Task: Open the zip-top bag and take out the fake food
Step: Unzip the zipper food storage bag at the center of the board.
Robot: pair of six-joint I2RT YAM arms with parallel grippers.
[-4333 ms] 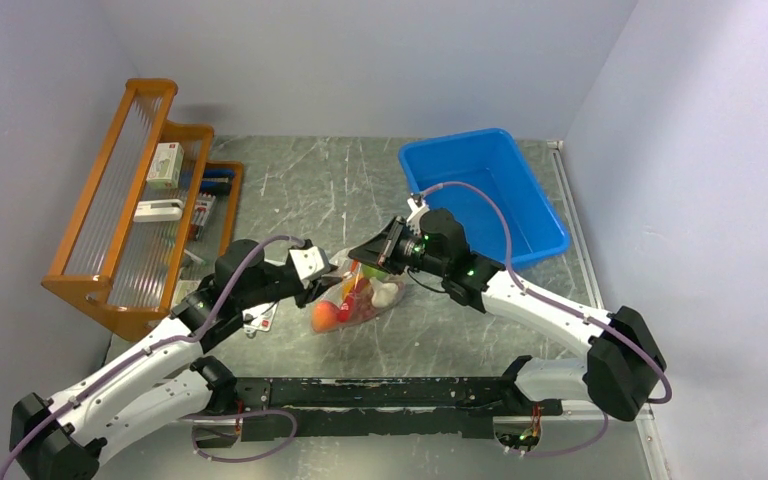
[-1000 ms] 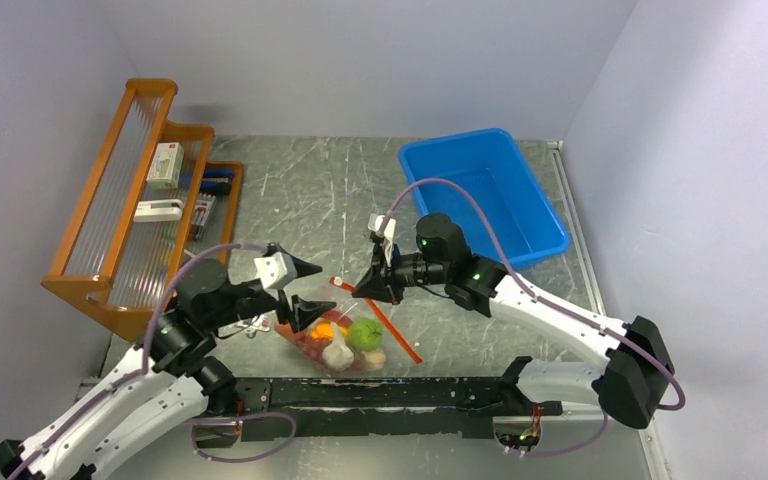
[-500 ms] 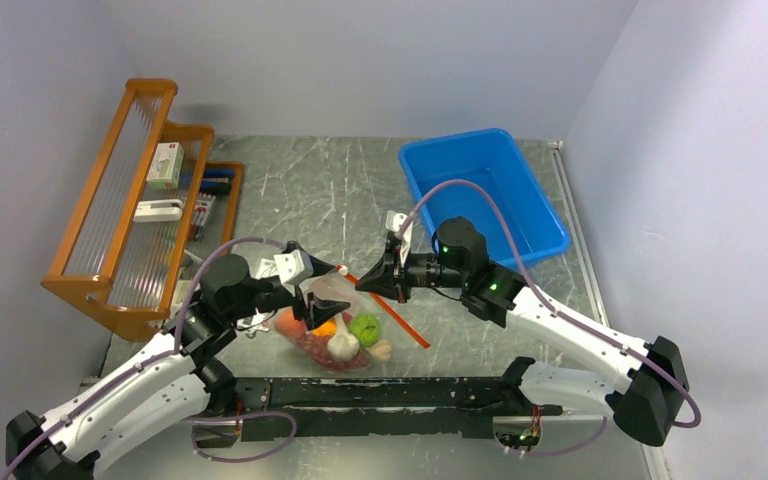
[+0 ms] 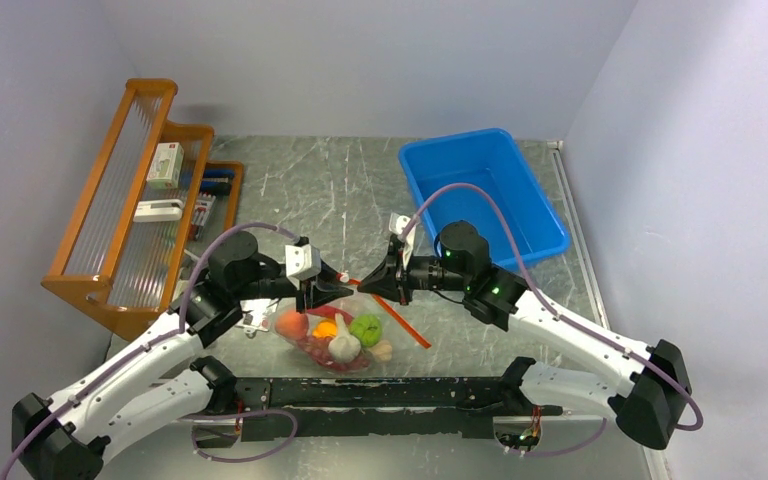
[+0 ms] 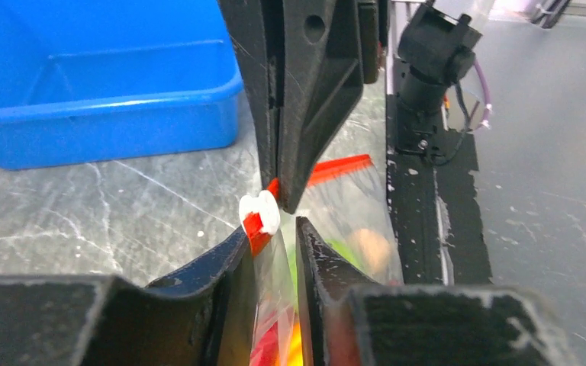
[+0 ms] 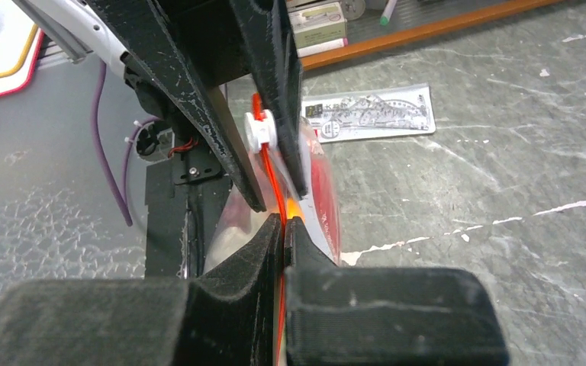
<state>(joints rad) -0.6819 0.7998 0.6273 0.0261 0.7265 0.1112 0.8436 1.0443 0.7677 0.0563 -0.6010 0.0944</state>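
The zip-top bag [image 4: 312, 345] hangs between both grippers, its lower part resting on the table. Through the clear plastic shows the fake food [image 4: 365, 328]: a green lime, an orange piece, a garlic bulb and red pieces. My right gripper [image 6: 284, 223] is shut on the orange-red zip strip [image 4: 405, 328] at the bag's top edge. My left gripper [image 5: 273, 226] faces it tip to tip. Its jaws have drawn in around the bag's top, with the white slider [image 5: 259, 213] at their tips and clear film between them. The right arm's fingers [image 5: 297, 114] point sideways at the slider.
A blue bin [image 4: 543, 240] stands at the back right. An orange wooden rack [image 4: 110, 230] with small boxes and pens stands at the left. A flat white card packet [image 4: 257, 320] lies beside the bag. The arms' black base rail [image 4: 380, 392] runs along the near edge.
My left gripper has moved right and up to the bag's top edge, and its jaws have gone from wide open to narrow around the slider. The right gripper has kept its hold, nearly still.
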